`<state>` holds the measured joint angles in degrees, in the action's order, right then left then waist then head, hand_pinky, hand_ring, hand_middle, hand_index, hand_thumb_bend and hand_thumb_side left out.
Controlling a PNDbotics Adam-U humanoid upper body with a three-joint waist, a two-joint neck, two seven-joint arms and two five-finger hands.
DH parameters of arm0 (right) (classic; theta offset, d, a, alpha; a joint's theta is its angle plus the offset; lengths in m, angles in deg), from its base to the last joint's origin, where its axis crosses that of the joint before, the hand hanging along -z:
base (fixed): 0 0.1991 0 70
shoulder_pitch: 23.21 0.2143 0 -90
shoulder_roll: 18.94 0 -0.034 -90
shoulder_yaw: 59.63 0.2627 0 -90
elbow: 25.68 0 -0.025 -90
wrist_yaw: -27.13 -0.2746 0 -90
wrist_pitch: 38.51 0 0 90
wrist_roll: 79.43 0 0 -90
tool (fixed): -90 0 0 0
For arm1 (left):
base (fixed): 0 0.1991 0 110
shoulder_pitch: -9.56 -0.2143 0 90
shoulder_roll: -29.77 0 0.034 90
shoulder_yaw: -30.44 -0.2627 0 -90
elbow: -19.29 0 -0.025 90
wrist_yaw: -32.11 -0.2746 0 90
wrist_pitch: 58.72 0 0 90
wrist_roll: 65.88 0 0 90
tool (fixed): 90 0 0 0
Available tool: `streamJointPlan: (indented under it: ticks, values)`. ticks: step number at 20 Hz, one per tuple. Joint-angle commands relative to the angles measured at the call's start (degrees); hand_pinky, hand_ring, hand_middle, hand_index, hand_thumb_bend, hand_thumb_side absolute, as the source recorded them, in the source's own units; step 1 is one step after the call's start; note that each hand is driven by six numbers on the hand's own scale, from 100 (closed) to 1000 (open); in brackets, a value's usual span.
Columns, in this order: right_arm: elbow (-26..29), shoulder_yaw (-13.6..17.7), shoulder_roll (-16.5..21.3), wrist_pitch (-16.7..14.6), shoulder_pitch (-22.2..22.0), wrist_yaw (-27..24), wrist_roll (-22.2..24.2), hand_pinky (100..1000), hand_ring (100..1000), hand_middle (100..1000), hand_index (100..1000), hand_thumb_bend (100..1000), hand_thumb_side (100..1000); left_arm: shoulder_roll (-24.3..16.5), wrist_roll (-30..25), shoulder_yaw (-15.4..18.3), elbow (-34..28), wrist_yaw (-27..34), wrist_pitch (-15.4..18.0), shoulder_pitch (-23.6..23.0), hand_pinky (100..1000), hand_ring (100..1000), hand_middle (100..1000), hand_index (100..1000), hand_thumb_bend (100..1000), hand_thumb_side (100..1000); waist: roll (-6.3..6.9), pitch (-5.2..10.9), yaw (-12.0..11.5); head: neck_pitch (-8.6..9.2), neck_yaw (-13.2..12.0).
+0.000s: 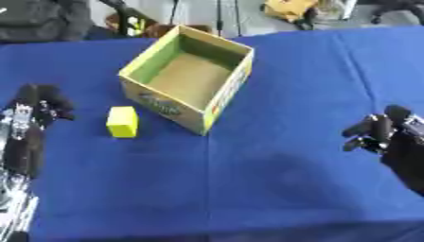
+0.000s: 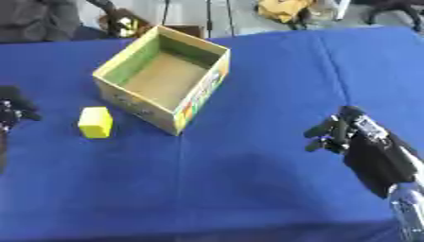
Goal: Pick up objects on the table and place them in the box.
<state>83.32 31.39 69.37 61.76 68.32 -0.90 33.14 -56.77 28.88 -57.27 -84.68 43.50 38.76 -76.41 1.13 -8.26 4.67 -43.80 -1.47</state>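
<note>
- Work surface: a table (image 1: 273, 189) covered in blue cloth fills most of both views.
- Box (image 1: 189, 78): an open-topped cardboard box stands upright on the cloth, toward 11 o'clock from the centre of the left eye view. Its inner walls are green and its floor is bare brown. The outer walls carry coloured print too blurred to read. Nothing shows inside it.
- Block (image 1: 122, 121): a small yellow-green block lies on the cloth, at 8 o'clock from the box. It sits just beside the box's near-left wall, with a narrow strip of blue between them. Neither hand touches it.
- Left hand (image 1: 39, 106): at 9 o'clock in the left eye view, near the table's left edge. Its dark fingers point up and look relaxed, holding nothing. It is apart from the block.
- Right hand (image 2: 335, 132): at 4 o'clock in the right eye view, well apart from the box. Its fingers are loosely bent, pointing toward the view's left, and it holds nothing.
</note>
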Motion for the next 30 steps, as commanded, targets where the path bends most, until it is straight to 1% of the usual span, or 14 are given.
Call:
streamJointPlan:
  ticks: [1,7,10,11,12,13,14,16,17,19,21,25,28,30]
  values:
    - [0.93,0.38,0.73,0.02,0.49,0.15,0.09,576,659,483,386,100,622,-1.0,-0.29,0.69,-1.2,-0.22,0.11,0.31,531,576,537,705,382,751,-0.01,0.56,-0.02,-0.32,-0.13]
    - [0.93,0.36,0.74,0.0,0.47,0.22,0.15,576,660,483,385,100,621,-1.55,-0.62,0.87,-1.29,-0.81,0.07,0.44,530,576,537,707,381,734,-0.05,0.52,-0.15,-0.32,-0.07]
    - [0.93,0.35,0.81,-0.03,0.42,0.23,0.17,576,660,483,385,100,620,-2.61,-1.1,1.06,-1.4,-1.93,-0.16,0.64,528,574,534,709,374,690,-0.04,0.58,-0.16,-0.32,-0.06]
    - [0.93,0.35,0.86,-0.04,0.4,0.22,0.17,576,660,483,385,100,620,-3.31,-1.52,1.14,-1.44,-2.65,-0.41,0.76,528,574,533,710,365,678,0.0,0.62,-0.15,-0.32,-0.06]
    - [0.93,0.34,0.92,-0.04,0.38,0.21,0.17,576,660,483,385,100,620,-4.09,-2.08,1.17,-1.5,-3.5,-0.8,0.91,528,572,530,712,341,642,0.07,0.67,-0.13,-0.32,-0.06]
    - [0.92,0.33,0.99,-0.04,0.37,0.21,0.17,576,659,483,385,100,620,-5.24,-2.83,1.15,-1.6,-4.39,-1.31,1.08,529,572,531,714,334,627,0.14,0.72,-0.11,-0.32,-0.04]
    - [0.9,0.31,1.06,-0.02,0.35,0.2,0.18,576,659,483,385,100,620,-6.53,-3.64,1.02,-1.73,-5.27,-1.88,1.23,532,571,530,719,325,593,0.24,0.77,-0.07,-0.32,-0.04]
    - [0.88,0.27,1.26,0.01,0.33,0.21,0.21,576,659,483,385,100,620,-9.31,-5.37,0.02,-1.85,-7.04,-3.33,1.57,535,572,530,727,309,551,0.51,0.88,0.05,-0.32,-0.1]
    - [0.87,0.24,1.34,0.03,0.33,0.22,0.22,576,659,483,385,100,620,-10.77,-6.27,-0.78,-1.67,-7.95,-4.16,1.85,537,573,530,730,307,546,0.62,0.93,0.12,-0.32,-0.13]
    - [0.85,0.2,1.49,0.07,0.32,0.22,0.26,576,659,483,385,100,619,-13.85,-8.16,-2.46,-0.95,-9.85,-6.0,2.74,546,580,544,743,328,525,0.81,1.03,0.27,-0.32,-0.14]
    - [0.83,0.15,1.61,0.09,0.26,0.22,0.3,576,659,483,385,100,619,-17.0,-10.1,-3.75,0.06,-11.79,-7.78,3.97,566,600,579,768,384,491,0.92,1.12,0.41,-0.32,-0.22]
    - [0.8,0.04,1.72,0.12,0.17,0.24,0.4,576,659,483,385,100,619,-23.21,-13.93,-6.73,2.44,-15.62,-11.52,7.88,603,637,639,799,521,430,1.01,1.31,0.76,-0.32,-0.49]
    - [0.78,-0.08,1.71,0.18,0.23,0.16,0.52,576,659,483,385,100,619,-27.11,-16.68,-9.05,3.96,-18.37,-13.14,11.21,620,657,677,817,593,410,1.0,1.4,1.15,-0.32,-0.72]
    - [0.74,-0.13,1.72,0.22,0.21,0.18,0.57,576,659,483,385,100,619,-28.46,-18.56,-10.66,5.67,-20.25,-13.61,13.56,623,660,684,811,598,391,1.05,1.44,1.39,-0.32,-0.83]
